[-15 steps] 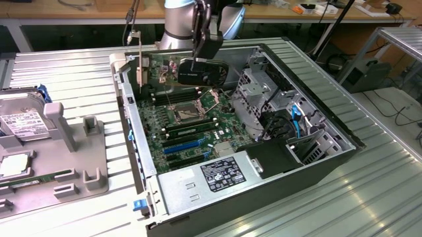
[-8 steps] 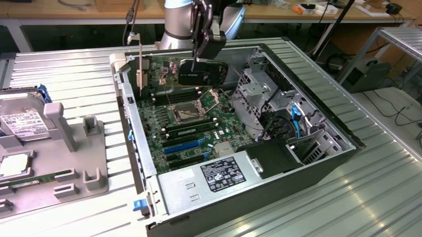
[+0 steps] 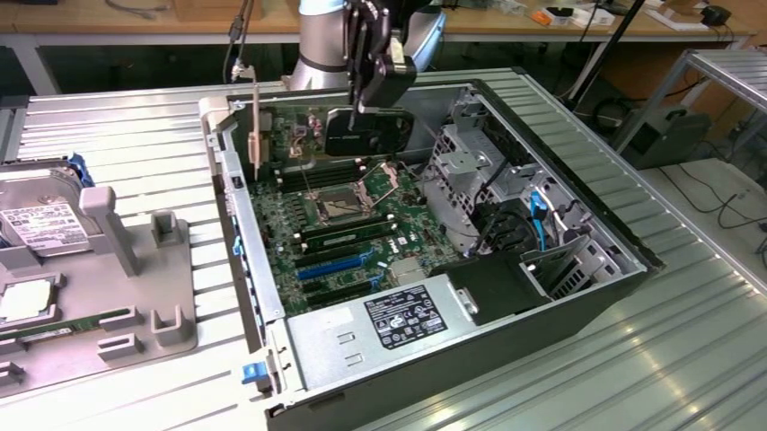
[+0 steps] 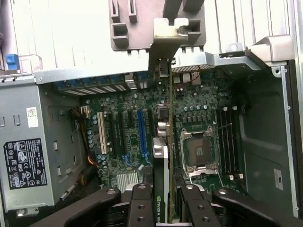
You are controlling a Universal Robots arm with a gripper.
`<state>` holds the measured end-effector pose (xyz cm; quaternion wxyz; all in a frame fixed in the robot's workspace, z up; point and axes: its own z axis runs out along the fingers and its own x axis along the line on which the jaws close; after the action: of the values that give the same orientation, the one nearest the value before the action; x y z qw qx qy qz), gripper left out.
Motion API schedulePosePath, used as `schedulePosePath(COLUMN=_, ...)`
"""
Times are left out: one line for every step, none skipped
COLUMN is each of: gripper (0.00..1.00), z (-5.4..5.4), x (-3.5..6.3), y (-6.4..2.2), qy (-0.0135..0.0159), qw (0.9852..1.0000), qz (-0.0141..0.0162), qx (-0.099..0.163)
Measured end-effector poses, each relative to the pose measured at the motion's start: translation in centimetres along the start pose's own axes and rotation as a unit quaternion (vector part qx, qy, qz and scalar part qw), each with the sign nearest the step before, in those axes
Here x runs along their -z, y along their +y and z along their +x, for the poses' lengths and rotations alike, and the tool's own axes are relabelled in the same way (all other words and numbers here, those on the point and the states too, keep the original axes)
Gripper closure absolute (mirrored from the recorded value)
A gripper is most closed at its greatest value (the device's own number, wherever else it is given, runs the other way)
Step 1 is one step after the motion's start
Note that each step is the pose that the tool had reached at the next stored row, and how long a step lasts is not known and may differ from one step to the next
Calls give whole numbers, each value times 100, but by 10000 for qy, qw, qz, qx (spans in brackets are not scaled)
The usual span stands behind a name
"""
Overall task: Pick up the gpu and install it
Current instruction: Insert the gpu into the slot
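The gpu [image 3: 359, 135] is a black card held upright on its edge over the motherboard [image 3: 348, 224], toward the far end of the open computer case [image 3: 599, 269]. Its long pale metal bracket strip [image 3: 257, 126] hangs down by the case wall on the exterior view's left. My gripper [image 3: 381, 76] is partly open around the card's upper edge. In the wrist view the gpu [image 4: 169, 118] runs edge-on from between my fingers [image 4: 141, 205] out to its bracket [image 4: 166, 40]. My gripper [image 4: 164, 201] holds it between the blue slot [image 4: 140, 135] and the CPU socket [image 4: 199, 151].
A grey tray [image 3: 132, 296] on the exterior view's left holds a hard drive [image 3: 36, 224] and a green memory stick [image 3: 72, 323]. Inside the case are the power supply [image 3: 396, 323], a metal drive cage [image 3: 480, 171] and cables. The ribbed metal table [image 3: 671, 359] surrounds it.
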<state>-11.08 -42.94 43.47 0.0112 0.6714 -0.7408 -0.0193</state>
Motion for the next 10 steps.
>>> schedulePosePath(gripper=73, z=0, x=0, y=0, qy=2, qw=10000, qz=0, qx=48)
schedulePosePath(gripper=73, z=0, x=0, y=0, qy=5, qw=9999, qz=-1, qx=120)
schedulePosePath(gripper=73, z=0, x=0, y=0, qy=7, qw=9999, qz=-1, qx=172)
schedulePosePath(gripper=73, z=0, x=0, y=0, qy=10, qw=9997, qz=-2, qx=228)
schedulePosePath(gripper=73, z=0, x=0, y=0, qy=12, qw=9996, qz=-3, qx=284)
schedulePosePath(gripper=73, z=0, x=0, y=0, qy=15, qw=9994, qz=-3, qx=354)
schedulePosePath(gripper=73, z=0, x=0, y=0, qy=19, qw=9990, qz=-4, qx=438)
schedulePosePath(gripper=73, z=0, x=0, y=0, qy=21, qw=9988, qz=-5, qx=488)
schedulePosePath(gripper=73, z=0, x=0, y=0, qy=23, qw=9986, qz=-5, qx=523)
schedulePosePath(gripper=73, z=0, x=0, y=0, qy=26, qw=9982, qz=-6, qx=607)
